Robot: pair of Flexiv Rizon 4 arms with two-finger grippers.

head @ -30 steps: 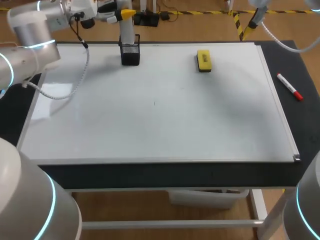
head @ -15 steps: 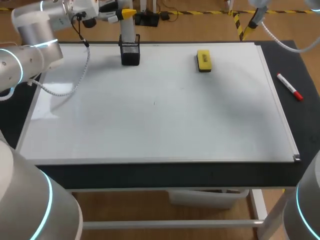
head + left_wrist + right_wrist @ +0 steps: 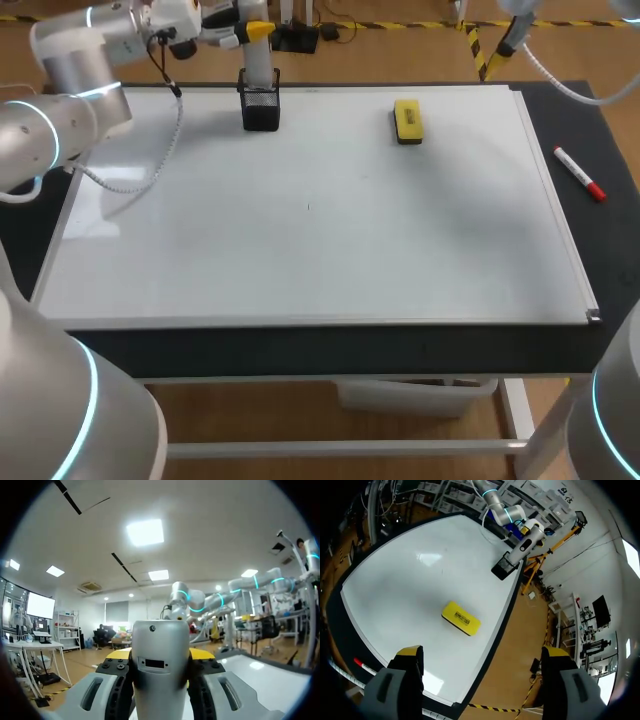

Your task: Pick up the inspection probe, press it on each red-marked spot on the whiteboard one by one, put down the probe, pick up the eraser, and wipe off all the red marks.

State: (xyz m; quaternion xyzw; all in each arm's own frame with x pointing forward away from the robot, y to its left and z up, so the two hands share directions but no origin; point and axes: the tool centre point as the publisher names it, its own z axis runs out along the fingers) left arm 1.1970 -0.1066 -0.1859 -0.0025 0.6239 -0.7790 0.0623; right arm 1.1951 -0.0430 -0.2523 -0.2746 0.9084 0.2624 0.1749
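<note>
The grey inspection probe (image 3: pixel 258 68) stands upright in a black mesh holder (image 3: pixel 261 108) at the whiteboard's (image 3: pixel 300 250) far left. My left gripper (image 3: pixel 250 30) is shut on its upper part. In the left wrist view the probe (image 3: pixel 160 680) fills the gap between the yellow-tipped fingers (image 3: pixel 119 654) of the left gripper (image 3: pixel 160 654). A yellow eraser (image 3: pixel 408 120) lies in the far right part of the board. My right gripper (image 3: pixel 482 652) hangs open high above the board, with the eraser (image 3: pixel 461 618) below it and the holder (image 3: pixel 501 569) further off. I see no red marks on the board.
A red-capped marker (image 3: pixel 580 174) lies on the black table surface to the right of the board's frame. A tiny dark speck (image 3: pixel 308 207) sits near the board's middle. A cable from the left arm loops over the board's far left corner (image 3: pixel 150 170).
The left arm's elbow and upper links have swung slightly back and to the right. Its gripper stays on the probe at the holder. The right arm has not moved.
</note>
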